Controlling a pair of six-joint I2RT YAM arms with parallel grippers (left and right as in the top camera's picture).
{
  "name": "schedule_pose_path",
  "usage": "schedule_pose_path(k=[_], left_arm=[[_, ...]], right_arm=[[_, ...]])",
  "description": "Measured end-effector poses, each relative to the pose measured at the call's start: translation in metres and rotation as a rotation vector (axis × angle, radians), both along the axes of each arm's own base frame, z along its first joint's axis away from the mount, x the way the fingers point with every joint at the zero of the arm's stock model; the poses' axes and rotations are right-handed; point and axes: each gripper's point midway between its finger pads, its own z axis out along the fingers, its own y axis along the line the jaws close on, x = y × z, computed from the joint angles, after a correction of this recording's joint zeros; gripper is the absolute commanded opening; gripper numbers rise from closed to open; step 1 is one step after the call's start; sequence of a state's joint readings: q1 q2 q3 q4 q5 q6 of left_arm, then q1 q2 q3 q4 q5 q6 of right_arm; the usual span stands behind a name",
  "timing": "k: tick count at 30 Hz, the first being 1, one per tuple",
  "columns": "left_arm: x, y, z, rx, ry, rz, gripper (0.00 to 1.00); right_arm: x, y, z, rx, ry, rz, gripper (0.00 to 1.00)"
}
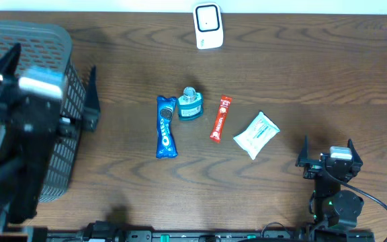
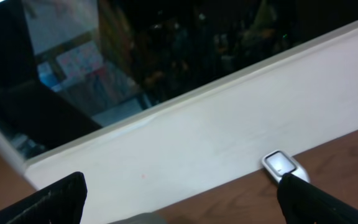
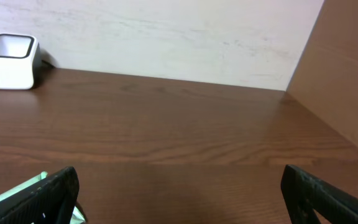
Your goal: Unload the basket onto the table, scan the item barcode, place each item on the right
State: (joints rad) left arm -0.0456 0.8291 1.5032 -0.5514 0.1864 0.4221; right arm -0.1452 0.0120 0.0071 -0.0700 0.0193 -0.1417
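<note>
The white barcode scanner (image 1: 207, 25) stands at the table's back edge, also in the right wrist view (image 3: 8, 61) and left wrist view (image 2: 281, 165). In the middle lie a blue Oreo pack (image 1: 166, 126), a teal container (image 1: 190, 104), a red stick packet (image 1: 220, 118) and a white wipes pack (image 1: 256, 134). My left gripper (image 1: 52, 60) hangs open above the basket, holding nothing (image 2: 179, 208). My right gripper (image 1: 328, 146) is open and empty near the front right (image 3: 182, 196), with the wipes pack (image 3: 17, 194) just left of it.
A grey mesh basket (image 1: 62, 158) fills the left side under the left arm. A white wall (image 3: 166, 37) runs along the back of the table. A brown cardboard panel (image 3: 347, 74) borders the right side. The right arm's cable (image 1: 381, 208) trails at the front right.
</note>
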Motion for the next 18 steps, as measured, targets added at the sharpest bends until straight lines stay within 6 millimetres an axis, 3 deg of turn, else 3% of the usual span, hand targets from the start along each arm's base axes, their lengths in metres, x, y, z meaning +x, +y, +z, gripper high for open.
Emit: schedule_pose_path(k=[10, 18], left_arm=[[-0.07, -0.005, 0.013, -0.008, -0.243, -0.048, 0.98], [-0.105, -0.003, 0.013, -0.01, -0.328, -0.049, 0.98]], right_arm=[[0.0, 0.0, 0.0, 0.0, 0.0, 0.0, 0.99], [0.0, 0.0, 0.0, 0.0, 0.0, 0.0, 0.99]])
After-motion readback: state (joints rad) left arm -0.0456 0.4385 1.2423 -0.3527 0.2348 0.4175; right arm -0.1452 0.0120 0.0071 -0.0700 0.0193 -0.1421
